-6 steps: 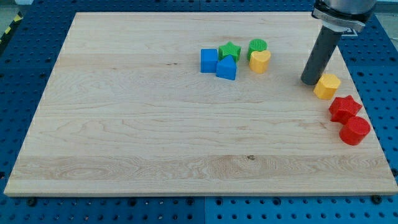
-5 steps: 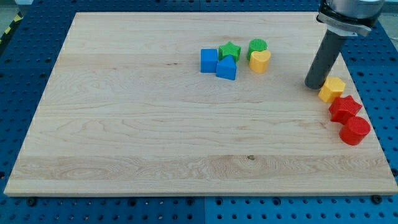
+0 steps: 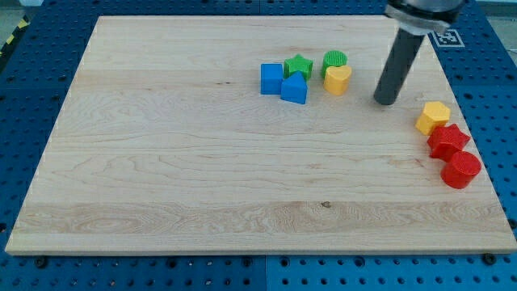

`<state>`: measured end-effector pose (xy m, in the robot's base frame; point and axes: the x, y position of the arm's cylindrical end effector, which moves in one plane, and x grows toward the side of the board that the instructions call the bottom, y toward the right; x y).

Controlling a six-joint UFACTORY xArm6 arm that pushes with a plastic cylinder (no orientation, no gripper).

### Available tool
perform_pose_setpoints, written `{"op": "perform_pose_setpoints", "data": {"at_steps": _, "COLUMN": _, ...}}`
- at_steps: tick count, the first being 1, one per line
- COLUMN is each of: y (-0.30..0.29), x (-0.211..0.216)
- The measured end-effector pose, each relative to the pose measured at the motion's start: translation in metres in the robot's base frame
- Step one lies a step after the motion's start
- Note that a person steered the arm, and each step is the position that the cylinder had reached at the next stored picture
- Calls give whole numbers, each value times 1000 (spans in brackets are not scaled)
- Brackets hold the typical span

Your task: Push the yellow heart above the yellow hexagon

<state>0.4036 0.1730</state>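
Pale wood makes up the surface (image 3: 178,162), which sits on a blue perforated bench (image 3: 24,81) and carries eight small coloured blocks. My tip (image 3: 386,102) rests on the wood between two groups of them, touching neither. No jaws exist on this arm, only the straight dark rod, so there is nothing to spread or press together.

Toward the view's left of the tip, the yellow heart (image 3: 338,79) stands just below a green cylinder (image 3: 334,60) and touches it. Farther left lie a green star (image 3: 298,65), a blue cube (image 3: 271,78) and a blue wedge-shaped block (image 3: 295,88), packed close together.

Toward the view's right and slightly lower than the tip, the yellow hexagon (image 3: 433,117) sits near the board's right edge. Directly below it, and touching, is a red star (image 3: 448,141), with a red cylinder (image 3: 461,170) pressed against the star's lower side.

The heart and the hexagon are well apart, with the tip standing between them, nearer the hexagon.
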Motion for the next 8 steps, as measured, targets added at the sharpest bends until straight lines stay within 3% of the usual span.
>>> {"op": "perform_pose_setpoints", "data": {"at_steps": 2, "y": -81, "x": -4}}
{"op": "perform_pose_setpoints", "data": {"at_steps": 4, "y": -83, "x": -38}}
{"op": "perform_pose_setpoints", "data": {"at_steps": 8, "y": -55, "x": -59}}
